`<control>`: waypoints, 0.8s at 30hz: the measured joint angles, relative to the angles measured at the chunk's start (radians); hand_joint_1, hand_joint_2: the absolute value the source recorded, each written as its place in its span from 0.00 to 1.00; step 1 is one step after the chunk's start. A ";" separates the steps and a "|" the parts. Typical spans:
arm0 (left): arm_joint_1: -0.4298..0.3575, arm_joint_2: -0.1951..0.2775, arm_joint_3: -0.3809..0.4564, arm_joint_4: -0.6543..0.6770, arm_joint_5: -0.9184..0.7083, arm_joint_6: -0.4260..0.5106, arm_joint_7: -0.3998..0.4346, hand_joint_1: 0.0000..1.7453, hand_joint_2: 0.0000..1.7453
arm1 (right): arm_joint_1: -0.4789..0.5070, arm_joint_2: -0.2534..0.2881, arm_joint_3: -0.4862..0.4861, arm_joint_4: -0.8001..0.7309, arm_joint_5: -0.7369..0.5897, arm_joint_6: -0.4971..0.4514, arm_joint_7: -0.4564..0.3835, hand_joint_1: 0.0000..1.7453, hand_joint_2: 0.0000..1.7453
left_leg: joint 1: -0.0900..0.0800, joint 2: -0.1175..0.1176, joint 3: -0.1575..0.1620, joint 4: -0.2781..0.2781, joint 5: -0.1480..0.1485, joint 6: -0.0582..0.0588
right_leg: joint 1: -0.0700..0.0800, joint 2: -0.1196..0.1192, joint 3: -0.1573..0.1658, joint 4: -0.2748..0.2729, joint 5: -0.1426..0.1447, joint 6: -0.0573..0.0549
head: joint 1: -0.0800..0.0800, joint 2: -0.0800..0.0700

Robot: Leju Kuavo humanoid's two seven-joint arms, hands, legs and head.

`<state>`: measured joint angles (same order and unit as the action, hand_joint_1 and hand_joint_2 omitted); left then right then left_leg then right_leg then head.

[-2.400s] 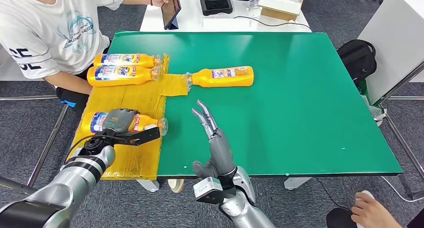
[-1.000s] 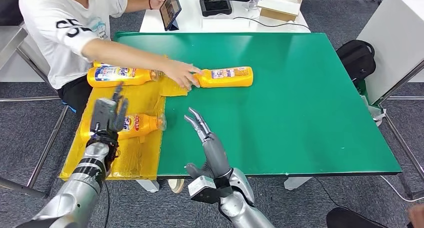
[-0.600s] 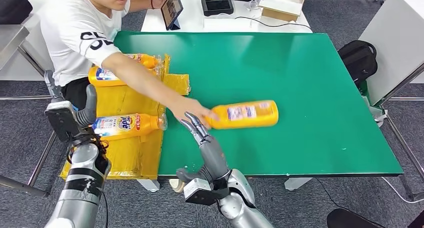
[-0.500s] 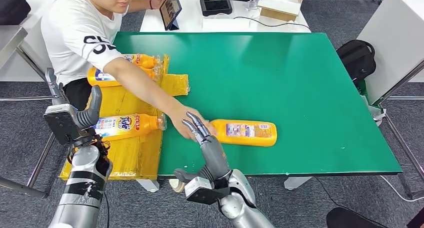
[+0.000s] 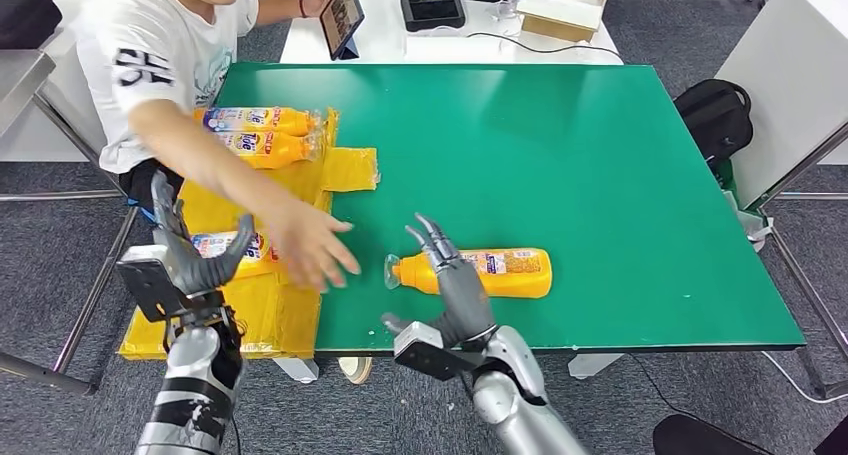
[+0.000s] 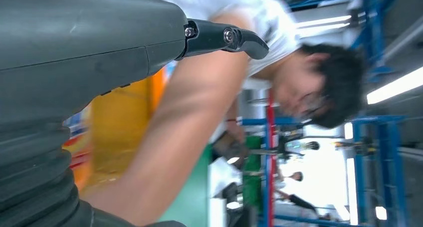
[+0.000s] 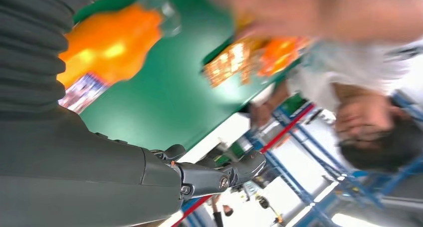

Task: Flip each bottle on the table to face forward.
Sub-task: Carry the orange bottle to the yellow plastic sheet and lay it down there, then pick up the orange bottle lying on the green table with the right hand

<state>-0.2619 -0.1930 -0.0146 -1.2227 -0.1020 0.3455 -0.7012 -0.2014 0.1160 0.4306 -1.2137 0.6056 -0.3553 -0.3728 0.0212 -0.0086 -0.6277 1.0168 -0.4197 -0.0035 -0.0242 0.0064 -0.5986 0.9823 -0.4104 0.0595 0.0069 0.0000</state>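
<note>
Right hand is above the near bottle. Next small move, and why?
Probably lower the right hand to the bottle: its fingers are spread over the neck end, and the person's hand is already off it, so gripping comes before flipping.

Left hand (image 5: 190, 260) and right hand (image 5: 452, 275) raised, fingers spread

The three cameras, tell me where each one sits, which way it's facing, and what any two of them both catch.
Head view: high on the body, looking forward and down at the green table; both arms show, left hand, right hand over the orange bottle.
Left wrist view: behind the left hand, facing the person.
Right wrist view: behind the right hand, facing the bottle and table.
All three show the person.
</note>
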 joint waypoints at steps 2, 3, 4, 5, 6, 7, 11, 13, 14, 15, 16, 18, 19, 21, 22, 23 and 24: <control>0.017 -0.005 0.001 0.015 -0.005 -0.007 0.000 0.00 1.00 | -0.008 -0.015 -0.014 -0.001 0.023 0.016 0.022 0.00 1.00 | 0.000 0.000 0.000 0.000 0.000 0.000 | 0.000 0.000 0.000 0.000 0.000 0.000 | 0.000 0.000; 0.023 -0.007 0.001 0.021 -0.007 -0.009 0.000 0.00 1.00 | -0.011 -0.022 -0.020 -0.001 0.029 0.021 0.027 0.00 1.00 | 0.000 0.000 0.000 0.000 0.000 0.000 | 0.000 0.000 0.000 0.000 0.000 0.000 | 0.000 0.000; 0.028 -0.008 0.002 0.026 -0.009 -0.010 0.000 0.00 1.00 | -0.013 -0.026 -0.024 -0.001 0.033 0.024 0.030 0.00 1.00 | 0.000 0.000 0.000 0.000 0.000 0.000 | 0.000 0.000 0.000 0.000 0.000 0.000 | 0.000 0.000; 0.030 -0.010 0.002 0.030 -0.010 -0.010 0.000 0.00 1.00 | -0.015 -0.030 -0.027 -0.001 0.035 0.025 0.032 0.00 1.00 | 0.000 0.000 0.000 0.000 0.000 0.000 | 0.000 0.000 0.000 0.000 0.000 0.000 | 0.000 0.000; 0.032 -0.011 0.002 0.033 -0.010 -0.010 0.000 0.00 1.00 | -0.015 -0.034 -0.030 -0.001 0.036 0.026 0.033 0.00 1.00 | 0.000 0.000 0.000 0.000 0.000 0.000 | 0.000 0.000 0.000 0.000 0.000 0.000 | 0.000 0.000; 0.033 -0.012 0.002 0.036 -0.010 -0.010 0.000 0.00 1.00 | -0.016 -0.036 -0.032 -0.001 0.038 0.027 0.033 0.00 1.00 | 0.000 0.000 0.000 0.000 0.000 0.000 | 0.000 0.000 0.000 0.000 0.000 0.000 | 0.000 0.000; 0.034 -0.014 0.003 0.046 -0.010 -0.011 0.000 0.00 1.00 | -0.017 -0.045 -0.036 -0.001 0.040 0.029 0.034 0.00 1.00 | 0.000 0.000 0.000 0.000 0.000 0.000 | 0.000 0.000 0.000 0.000 0.000 0.000 | 0.000 0.000; 0.034 -0.014 0.004 0.048 -0.011 -0.011 0.000 0.00 1.00 | -0.017 -0.048 -0.036 -0.002 0.041 0.029 0.034 0.00 1.00 | 0.000 0.000 0.000 0.000 0.000 0.000 | 0.000 0.000 0.000 0.000 0.000 0.000 | 0.000 0.000; 0.034 -0.014 0.004 0.049 -0.011 -0.011 0.000 0.00 1.00 | -0.017 -0.049 -0.036 -0.002 0.041 0.029 0.034 0.00 1.00 | 0.000 0.000 0.000 0.000 0.000 0.000 | 0.000 0.000 0.000 0.000 0.000 0.000 | 0.000 0.000; 0.034 -0.014 0.004 0.050 -0.011 -0.011 0.000 0.00 1.00 | -0.017 -0.050 -0.036 -0.002 0.041 0.029 0.034 0.00 1.00 | 0.000 0.000 0.000 0.000 0.000 0.000 | 0.000 0.000 0.000 0.000 0.000 0.000 | 0.000 0.000; 0.034 -0.014 0.004 0.051 -0.011 -0.011 0.000 0.00 1.00 | -0.017 -0.051 -0.036 -0.002 0.041 0.029 0.035 0.00 1.00 | 0.000 0.000 0.000 0.000 0.000 0.000 | 0.000 0.000 0.000 0.000 0.000 0.000 | 0.000 0.000; 0.034 -0.015 0.004 0.054 -0.013 -0.012 0.000 0.00 1.00 | -0.017 -0.052 -0.036 -0.002 0.048 0.029 0.040 0.00 1.00 | 0.000 0.000 0.000 0.000 0.000 0.000 | 0.000 0.000 0.000 0.000 0.000 0.000 | 0.000 0.000; 0.034 -0.015 0.004 0.055 -0.017 -0.014 0.000 0.00 1.00 | -0.018 -0.053 -0.036 -0.002 0.055 0.031 0.047 0.00 1.00 | 0.000 0.000 0.000 0.000 0.000 0.000 | 0.000 0.000 0.000 0.000 0.000 0.000 | 0.000 0.000; 0.035 -0.015 0.005 0.058 -0.031 -0.019 0.000 0.00 1.00 | -0.023 -0.058 -0.036 -0.002 0.074 0.039 0.065 0.00 1.00 | 0.000 0.000 0.000 0.000 0.000 0.000 | 0.000 0.000 0.000 0.000 0.000 0.000 | 0.000 0.000; 0.035 -0.015 0.005 0.059 -0.038 -0.021 0.000 0.00 1.00 | -0.027 -0.062 -0.036 -0.002 0.083 0.043 0.074 0.00 1.00 | 0.000 0.000 0.000 0.000 0.000 0.000 | 0.000 0.000 0.000 0.000 0.000 0.000 | 0.000 0.000; 0.036 -0.015 0.005 0.061 -0.046 -0.024 0.000 0.00 1.00 | -0.032 -0.066 -0.037 -0.002 0.092 0.046 0.081 0.00 1.00 | 0.000 0.000 0.000 0.000 0.000 0.000 | 0.000 0.000 0.000 0.000 0.000 0.000 | 0.000 0.000; 0.037 -0.015 0.005 0.062 -0.052 -0.028 0.000 0.00 1.00 | -0.037 -0.071 -0.039 -0.002 0.100 0.048 0.087 0.00 1.00 | 0.000 0.000 0.000 0.000 0.000 0.000 | 0.000 0.000 0.000 0.000 0.000 0.000 | 0.000 0.000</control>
<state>-0.2248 -0.2085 -0.0099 -1.1607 -0.1539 0.3180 -0.7012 -0.2381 0.0454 0.3919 -1.2156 0.7059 -0.3074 -0.2853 0.0215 -0.0086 -0.6278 1.0168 -0.4196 -0.0035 -0.0239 0.0063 -0.5985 0.9825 -0.4103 0.0596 0.0065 0.0000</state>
